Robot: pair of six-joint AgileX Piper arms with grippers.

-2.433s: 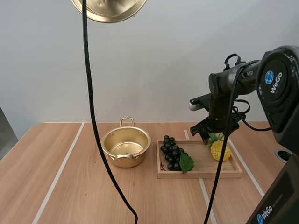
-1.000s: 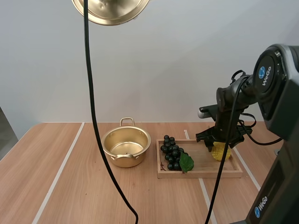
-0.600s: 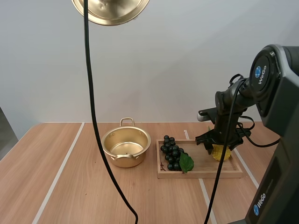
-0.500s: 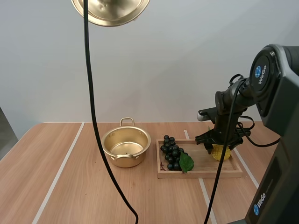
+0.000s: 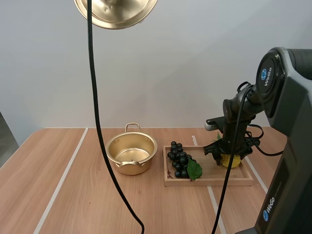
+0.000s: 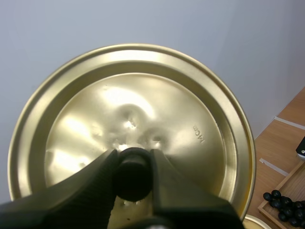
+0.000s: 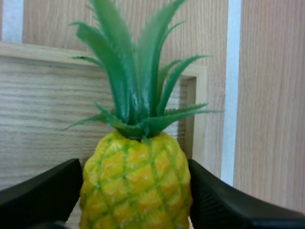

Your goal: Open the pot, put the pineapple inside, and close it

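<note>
My left gripper (image 6: 133, 164) is clamped on the black knob (image 6: 132, 175) of the golden pot lid (image 6: 171, 114). One finger sits on each side of the knob, and the lid's dented outer face is turned toward my wrist. From the high view I see that lid held far above the table (image 5: 68, 195), well clear of everything on it. The open pot (image 5: 131, 153) sits far below that hand, with nothing visible inside it. My right gripper (image 5: 226, 152) is down at the wooden tray (image 5: 209, 182), well off to the side of the pot. Its two black fingers (image 7: 43, 195) are open around the pineapple (image 7: 137, 183), one on each side of the yellow body. The pineapple's lower body is visible below the gripper from the high view, and it rests on the tray. Its green crown points away from my wrist, toward the tray's rim and the bare table past it. The bunch of dark grapes (image 5: 179, 160) lies in the same tray, on the pot side of my right hand, near the gripper but not touching it. A green leaf (image 5: 194, 169) lies at the edge of the bunch nearest the fingers. The pot stands on the table just beside the tray, beyond the grapes from where my right hand is working.
</note>
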